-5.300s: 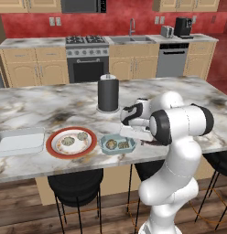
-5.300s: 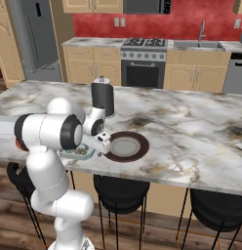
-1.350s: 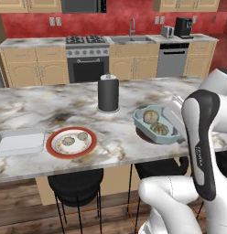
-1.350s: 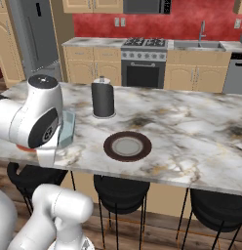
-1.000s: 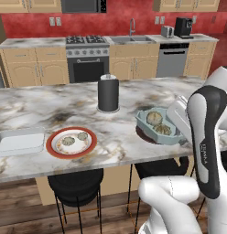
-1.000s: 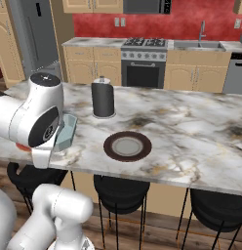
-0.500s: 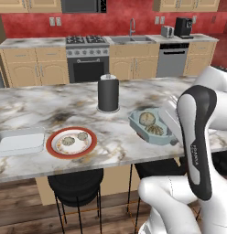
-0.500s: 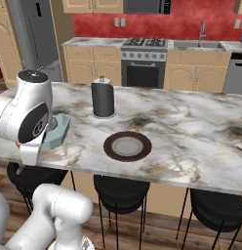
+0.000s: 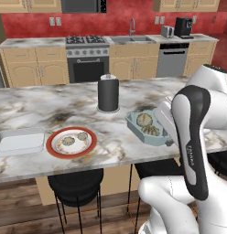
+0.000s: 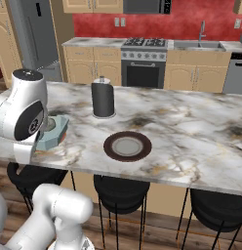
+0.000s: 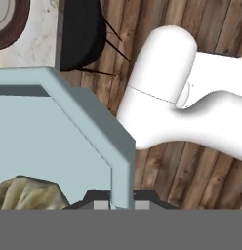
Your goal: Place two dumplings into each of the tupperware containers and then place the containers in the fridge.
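The light blue tupperware container (image 9: 133, 119) hangs tilted over the counter's near right edge, with two dumplings (image 9: 144, 119) inside. My gripper (image 11: 122, 204) is shut on its rim, and the blue wall (image 11: 93, 127) stands between the fingertips with one dumpling (image 11: 25, 193) beside them. From the other side the container (image 10: 58, 128) peeks out behind my arm. The white tupperware container (image 9: 19, 140) lies at the counter's left end. Two more dumplings (image 9: 67, 140) rest on the red-rimmed plate (image 9: 55, 147). The grey fridge (image 10: 32, 34) stands at the far left.
A black canister (image 9: 108, 93) stands mid-counter and a dark brown plate (image 10: 109, 146) lies near the front edge. Black stools (image 10: 118, 188) stand under the counter over a wooden floor (image 11: 191, 180). Stove, sink and cabinets line the red back wall.
My arm has swung on, carrying the blue container a little to the left along the counter's near edge. The plates, canister and white container have stayed put.
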You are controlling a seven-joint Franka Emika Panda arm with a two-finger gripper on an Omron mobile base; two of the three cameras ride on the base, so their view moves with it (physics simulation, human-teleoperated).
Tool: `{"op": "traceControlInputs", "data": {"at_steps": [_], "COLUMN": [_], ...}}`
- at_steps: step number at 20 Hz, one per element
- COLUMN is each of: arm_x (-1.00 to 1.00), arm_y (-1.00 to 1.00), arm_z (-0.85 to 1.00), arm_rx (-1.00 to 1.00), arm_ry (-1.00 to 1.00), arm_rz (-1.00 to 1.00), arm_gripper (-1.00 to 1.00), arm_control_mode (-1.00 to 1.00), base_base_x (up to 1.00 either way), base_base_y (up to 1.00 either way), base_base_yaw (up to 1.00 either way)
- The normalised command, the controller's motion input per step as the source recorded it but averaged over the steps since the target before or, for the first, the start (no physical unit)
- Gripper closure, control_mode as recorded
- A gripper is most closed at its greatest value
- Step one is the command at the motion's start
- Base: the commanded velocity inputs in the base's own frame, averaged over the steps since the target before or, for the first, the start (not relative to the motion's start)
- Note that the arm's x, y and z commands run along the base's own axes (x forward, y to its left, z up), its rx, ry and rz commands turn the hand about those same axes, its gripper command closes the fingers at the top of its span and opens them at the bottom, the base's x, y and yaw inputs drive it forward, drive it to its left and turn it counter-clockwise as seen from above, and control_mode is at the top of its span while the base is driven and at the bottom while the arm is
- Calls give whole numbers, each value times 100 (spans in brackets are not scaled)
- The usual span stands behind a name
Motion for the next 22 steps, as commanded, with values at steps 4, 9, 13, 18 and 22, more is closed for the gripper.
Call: {"op": "traceControlInputs", "data": {"at_steps": [4,9,13,18,22], "arm_x": [4,1,0,0,0], "arm_y": [18,16,1,1,0], "arm_z": [0,1,2,0,0], "arm_rx": [0,-1,0,0,0], "arm_ry": [0,4,6,0,0], "arm_rz": [-3,-1,0,0,0], "arm_gripper": [100,100,100,100,100], "arm_control_mode": [-100,-100,-100,100,100], "base_base_x": [0,0,0,0,-14], "base_base_y": [0,0,0,0,0], "base_base_yaw": [0,0,0,0,0]}}
